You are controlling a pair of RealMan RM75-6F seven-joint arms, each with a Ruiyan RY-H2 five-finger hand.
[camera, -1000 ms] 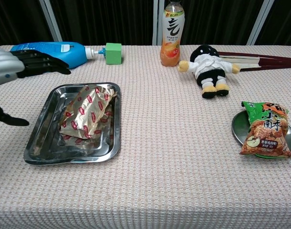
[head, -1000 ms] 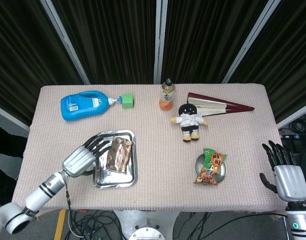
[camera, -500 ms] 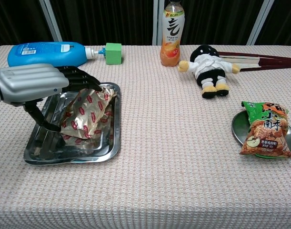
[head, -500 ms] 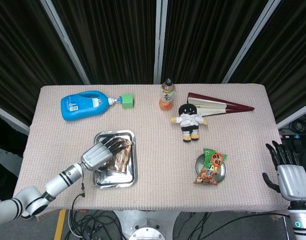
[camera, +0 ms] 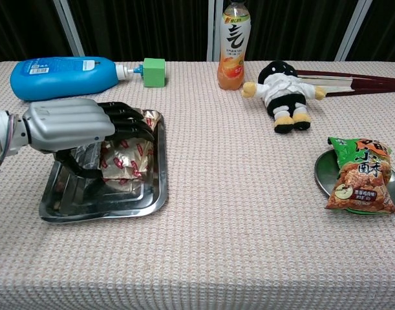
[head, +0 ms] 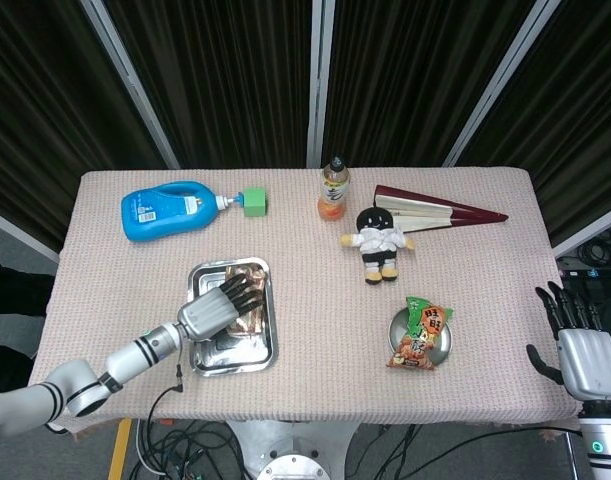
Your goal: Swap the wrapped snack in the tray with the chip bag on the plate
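From the head view, we are seeing the left robot hand (head: 217,310) spreading over the wrapped snack (head: 250,310) in the steel tray (head: 233,357) at eight o'clock on the desk (head: 305,330); whether it is gripping, we cannot tell. The right robot hand (head: 582,352) is hanging off the desk, fingers apart. The chip bag (head: 420,335) is lying on the plate (head: 443,347) at four o'clock.

From the chest view, the crinkly foil snack (camera: 129,158) is looking light, soft and slippery; we are judging its long edges the best hold. The left robot hand (camera: 74,126) is covering it.
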